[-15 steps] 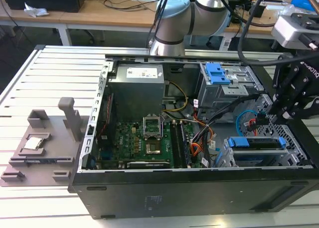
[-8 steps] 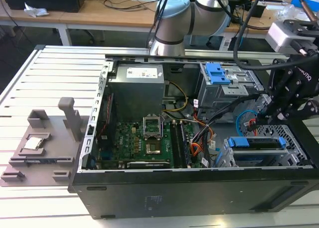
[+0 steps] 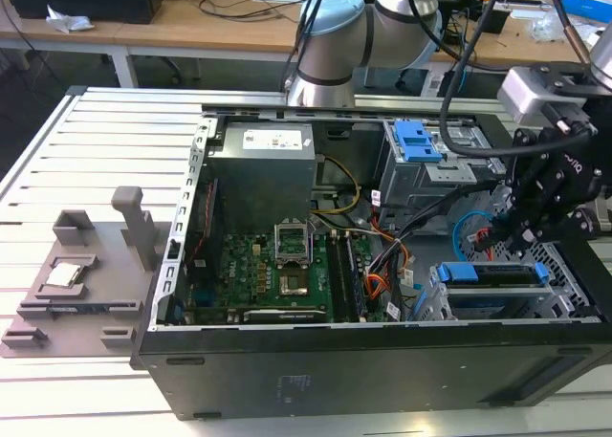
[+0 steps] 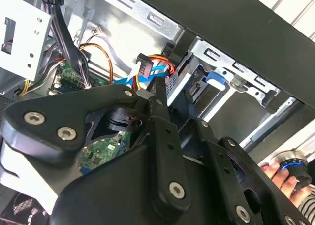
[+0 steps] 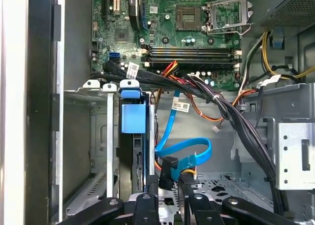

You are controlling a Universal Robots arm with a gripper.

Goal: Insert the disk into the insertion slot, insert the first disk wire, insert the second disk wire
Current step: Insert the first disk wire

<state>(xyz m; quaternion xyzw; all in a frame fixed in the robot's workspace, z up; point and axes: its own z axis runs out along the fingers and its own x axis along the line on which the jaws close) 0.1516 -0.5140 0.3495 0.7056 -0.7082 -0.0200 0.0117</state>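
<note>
Judged the step in hand to be a wire insertion, not the disk's own seating. Found the gripper (image 3: pixel 507 241) at about three o'clock of the open case (image 3: pixel 335 370) in the exterior view, just above the low cage. Read it in the first wrist view as at a small black plug (image 5: pixel 167 167) at the end of a looped blue cable (image 5: pixel 189 153), though could not tell how firmly, if at all, it gripped. To do this well, best kept the plug square to the disk's rear socket, brought it in along the socket's own line rather than at a slant, pressed gently and evenly, and left slack so the blue loop neither kinked nor dragged on the thick black wire bundle (image 5: pixel 236 119) close by. Minded also a second plug with yellow and orange leads (image 5: pixel 189 176) just beside the fingers, easy to snag. Saw the disk (image 3: pixel 492 274) at four o'clock of the case, lying in the insertion slot (image 3: pixel 432 301), well apart from the taller cage with the blue lever (image 3: pixel 416 141) at one o'clock. Showed edge-on in the first wrist view as a thin slab, body mostly hidden by the cage wall, bright blue carrier tab at its near end, seemingly level with the slot's mouth
</note>
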